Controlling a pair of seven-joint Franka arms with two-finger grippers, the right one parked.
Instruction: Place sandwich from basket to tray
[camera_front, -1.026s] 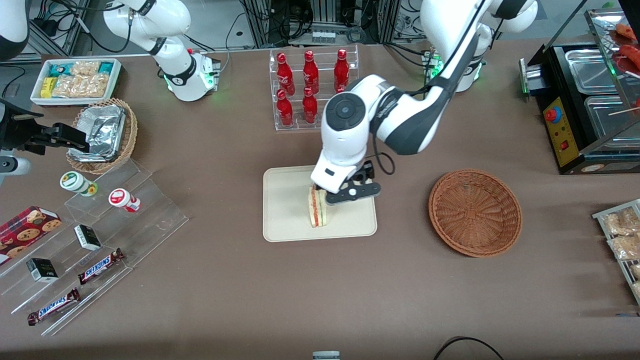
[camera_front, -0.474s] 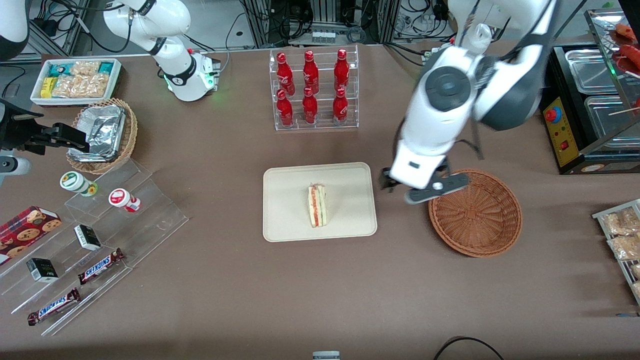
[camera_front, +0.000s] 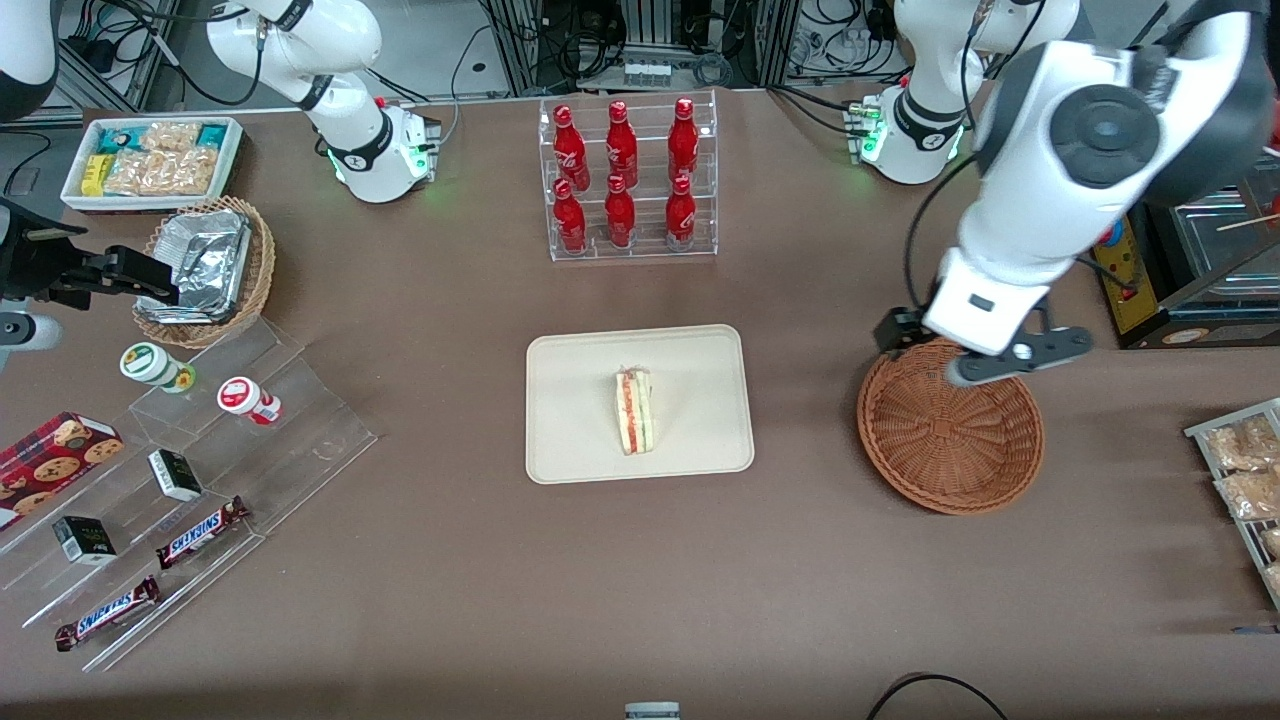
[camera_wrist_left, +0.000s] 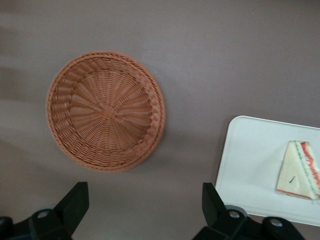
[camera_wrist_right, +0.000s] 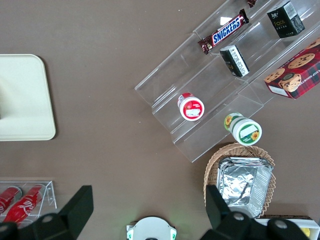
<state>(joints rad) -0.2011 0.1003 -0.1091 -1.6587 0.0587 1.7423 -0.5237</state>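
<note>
The working left arm reaches out from its base toward the front camera, its large white wrist housing raised high and tilted, the forearm sloping down to the claw (camera_front: 985, 360) at its tip. The claw hangs in the air with nothing in it, its two dark fingers (camera_wrist_left: 75, 202) spread wide apart and pointing down toward the bench
</note>
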